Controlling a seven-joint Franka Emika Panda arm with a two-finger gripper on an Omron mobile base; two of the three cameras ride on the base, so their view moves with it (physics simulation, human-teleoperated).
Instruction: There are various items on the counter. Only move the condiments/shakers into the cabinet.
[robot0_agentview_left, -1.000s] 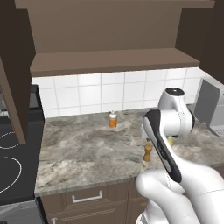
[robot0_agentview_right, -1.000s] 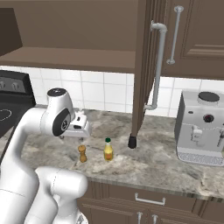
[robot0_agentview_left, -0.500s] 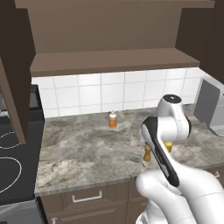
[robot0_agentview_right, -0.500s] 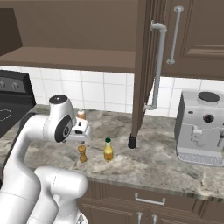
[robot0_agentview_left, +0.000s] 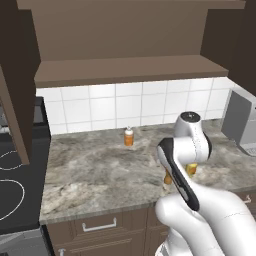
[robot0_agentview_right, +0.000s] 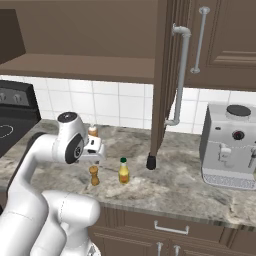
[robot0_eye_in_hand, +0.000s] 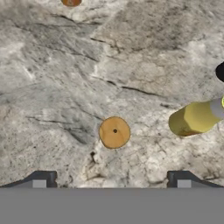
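I have the end effector (robot0_eye_in_hand: 111, 179) pointing straight down over the grey-brown marbled stone counter (robot0_eye_in_hand: 57, 74), its two dark fingertips (robot0_eye_in_hand: 41, 179) spread wide apart with nothing between them. Directly below, between the tips and a little ahead of them, I see the round top of the small brown turned wooden shaker (robot0_eye_in_hand: 114, 132), upright on the stone and not touched by either tip. To its right in the hand view lies the foreshortened body of the slim yellow squeeze bottle (robot0_eye_in_hand: 194, 118), and at the right edge a sliver of the small black shaker (robot0_eye_in_hand: 221, 72).

From the right base view I can place them along the front part of the counter (robot0_agentview_right: 190, 185): the wooden shaker (robot0_agentview_right: 94, 175) stands just beside the yellow bottle with its dark green cap (robot0_agentview_right: 123, 171), and the black shaker (robot0_agentview_right: 151, 161) sits further right, at the foot of the open cabinet door (robot0_agentview_right: 165, 75). A small orange bottle with a pale cap (robot0_agentview_left: 129, 136) stands well apart from them, near the white tiled backsplash (robot0_agentview_left: 100, 107). The dark brown wooden wall cabinet (robot0_agentview_left: 125, 70) hangs open above, its flat shelf bare. A silver coffee machine (robot0_agentview_right: 230, 145) stands at the counter's right end.
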